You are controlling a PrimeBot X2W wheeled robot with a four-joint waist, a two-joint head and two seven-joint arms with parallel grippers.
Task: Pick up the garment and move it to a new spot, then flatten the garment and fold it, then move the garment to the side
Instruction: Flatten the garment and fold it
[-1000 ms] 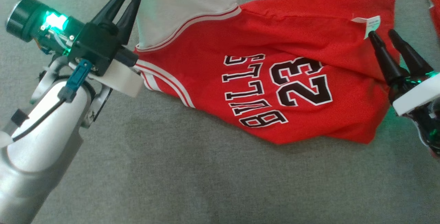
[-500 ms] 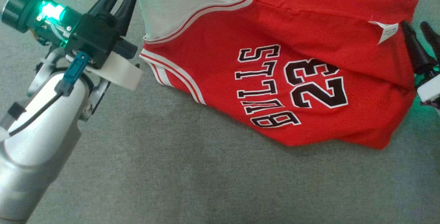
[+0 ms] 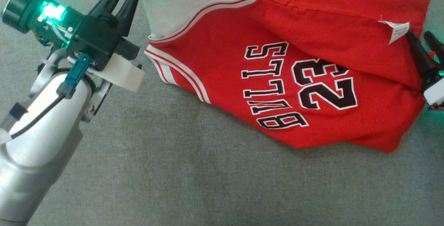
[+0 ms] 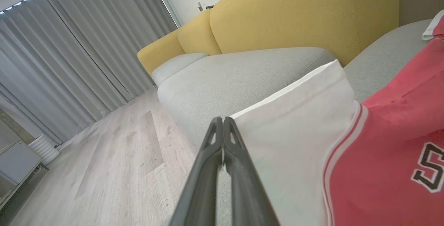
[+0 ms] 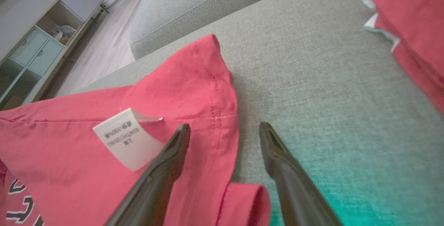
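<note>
I have the garment, a red jersey with black lettering outlined in white, spread across the grey sofa seat. Its printed side faces up, and the red body lies mostly flat with a long crease running toward the hem. In the right wrist view the hem corner lies near the seam where the next cushion begins.

My left pincer is fully closed, its two dark fingers pressed together at the tips. It has the edge of the white sleeve pinched between them. That sleeve is lifted off the seat and stands up as a pale panel beside the fingers, while the rest of the jersey trails down onto the cushion.

My right pincer is spread wide and grips nothing. It sits at the hem end of the jersey. One finger is over the red fabric just beside the white care label, and the other is over bare grey cushion past the hem. I cannot tell whether the fingertips touch the cloth. A green glow from the arm falls on the seat beside it.

A second red and white garment lies on the same seat, well apart from the jersey, beyond the right pincer. From the left wrist I see the yellow backrest behind the cushions, with the wooden floor and grey curtains beyond the seat's open end. From the right wrist, a pale shelf unit stands on the floor.
</note>
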